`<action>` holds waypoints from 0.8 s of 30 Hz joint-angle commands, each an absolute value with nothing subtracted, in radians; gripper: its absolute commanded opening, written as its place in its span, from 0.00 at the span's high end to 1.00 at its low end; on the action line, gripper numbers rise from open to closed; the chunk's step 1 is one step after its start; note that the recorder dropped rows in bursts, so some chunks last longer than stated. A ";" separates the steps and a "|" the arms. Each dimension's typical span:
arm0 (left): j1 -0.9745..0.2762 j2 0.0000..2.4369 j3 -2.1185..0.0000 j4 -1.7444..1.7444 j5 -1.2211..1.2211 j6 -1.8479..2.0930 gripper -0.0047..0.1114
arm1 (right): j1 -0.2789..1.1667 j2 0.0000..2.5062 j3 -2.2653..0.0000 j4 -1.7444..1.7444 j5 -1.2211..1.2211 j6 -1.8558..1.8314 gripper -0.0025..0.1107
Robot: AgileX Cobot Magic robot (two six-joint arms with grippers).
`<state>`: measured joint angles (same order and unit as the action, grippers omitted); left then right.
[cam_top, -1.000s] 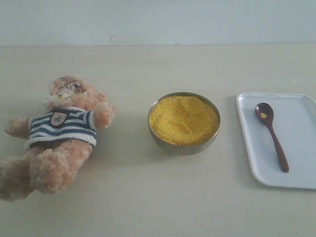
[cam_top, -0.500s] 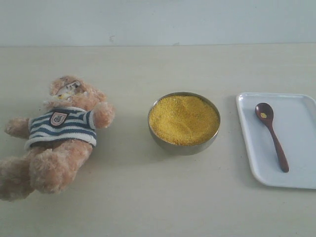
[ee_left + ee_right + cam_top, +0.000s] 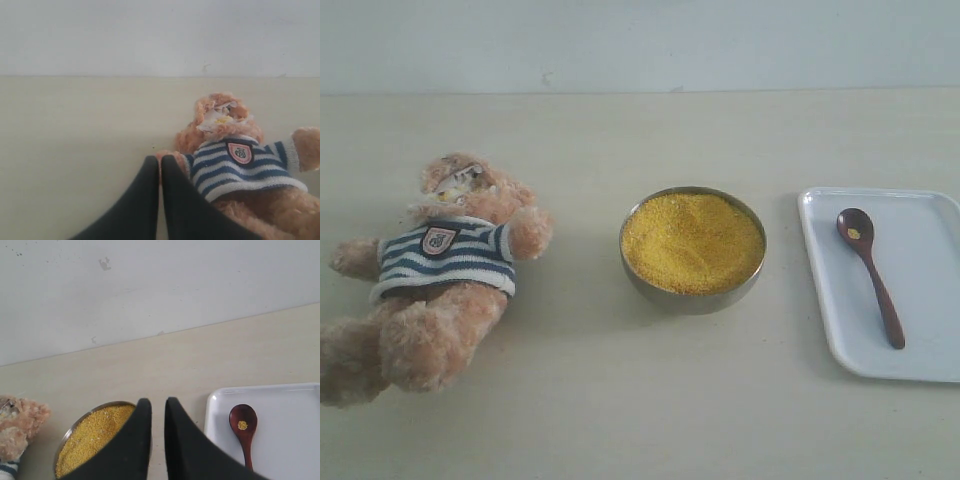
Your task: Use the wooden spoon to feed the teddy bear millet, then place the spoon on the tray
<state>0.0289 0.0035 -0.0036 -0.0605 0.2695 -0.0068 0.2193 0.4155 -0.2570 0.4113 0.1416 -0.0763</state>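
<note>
Wooden spoon (image 3: 870,285) is lying flat inside the tray (image 3: 920,350), bowl end pointing at the far wall and handle running back toward the near edge. You're seeing a yellow speck (image 3: 854,234) sitting in its bowl. It's too small to say more than that it's matching the millet's colour.

Tray is sitting on the worktop (image 3: 620,400) at the right of the exterior view. The frame edge is cutting off its right side, so you aren't getting the full outline.

Metal bowl (image 3: 692,302) is standing left of the tray, apart from it, with millet (image 3: 692,243) filling it close to the rim.

Teddy bear (image 3: 445,260) is lying on its back well left of the bowl, head toward the wall. Its face is reading as a blurry whitish-yellow patch with features hard to make out. One leg is running off the left frame edge.

Left tool (image 3: 160,159): fingers are pressing together and gripping nothing. The tips are overlapping the bear's arm in the left wrist view; they aren't touching it.

Right tool (image 3: 158,402): fingers are standing a narrow slit apart with nothing between them. They're covering part of the bowl's rim in the right wrist view.

Both tools are showing only in their wrist views, and they're well above the worktop.
</note>
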 commanded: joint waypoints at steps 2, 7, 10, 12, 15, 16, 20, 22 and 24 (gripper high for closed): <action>0.030 0.000 0.000 -0.072 0.262 0.000 0.93 | 0.221 0.412 -0.254 0.413 0.128 -0.079 0.90; 0.030 0.000 0.000 -0.072 0.258 0.000 0.93 | 0.221 0.412 -0.254 0.413 0.128 -0.079 0.90; 0.030 0.000 0.000 -0.072 0.258 0.000 0.93 | 0.221 0.412 -0.254 0.413 0.128 -0.079 0.90; 0.030 0.000 0.000 -0.072 0.258 0.000 0.93 | 0.221 0.412 -0.254 0.413 0.128 -0.079 0.90; 0.030 0.000 0.000 -0.072 0.258 0.000 0.93 | 0.221 0.412 -0.254 0.413 0.128 -0.079 0.90; 0.030 0.000 0.000 -0.072 0.258 0.000 0.93 | 0.221 0.412 -0.254 0.413 0.128 -0.079 0.90; 0.030 0.000 0.000 -0.072 0.257 0.000 0.93 | 0.221 0.412 -0.254 0.413 0.128 -0.079 0.90; 0.030 0.000 0.000 -0.072 0.257 0.000 0.93 | 0.221 0.412 -0.254 0.413 0.128 -0.079 0.90; 0.030 0.000 0.000 -0.072 0.257 0.000 0.93 | 0.221 0.412 -0.254 0.413 0.128 -0.079 0.90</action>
